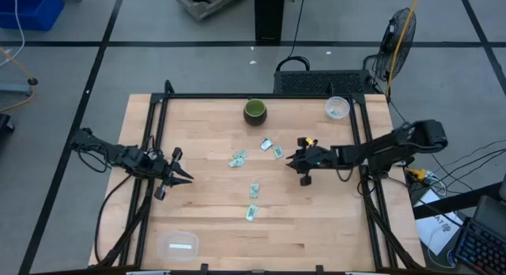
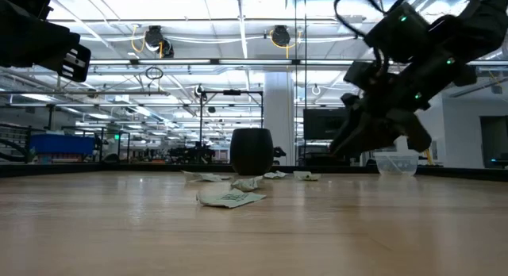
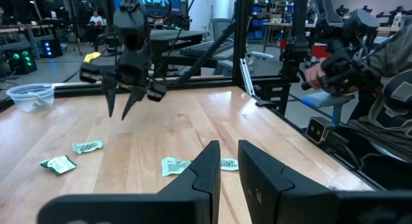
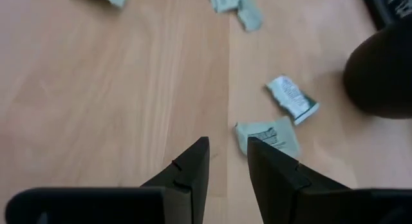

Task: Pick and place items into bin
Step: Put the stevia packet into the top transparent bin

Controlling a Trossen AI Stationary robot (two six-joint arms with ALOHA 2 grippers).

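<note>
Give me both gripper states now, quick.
Left gripper: jaws slightly open, empty, over bare table.
Right gripper: jaws slightly open, empty, just above a packet.

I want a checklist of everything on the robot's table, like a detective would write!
Surface: bare wooden table.
Job's things: six green-and-white packets scattered mid-table; more lie inside the clear cup.
Clutter: dark green bowl at the far edge; clear lidded container at the near edge.
Grippers: left gripper and right gripper both hover, fingers slightly apart, holding nothing.
Cables: run along both arms.
Surroundings: fan, blue bin.
</note>
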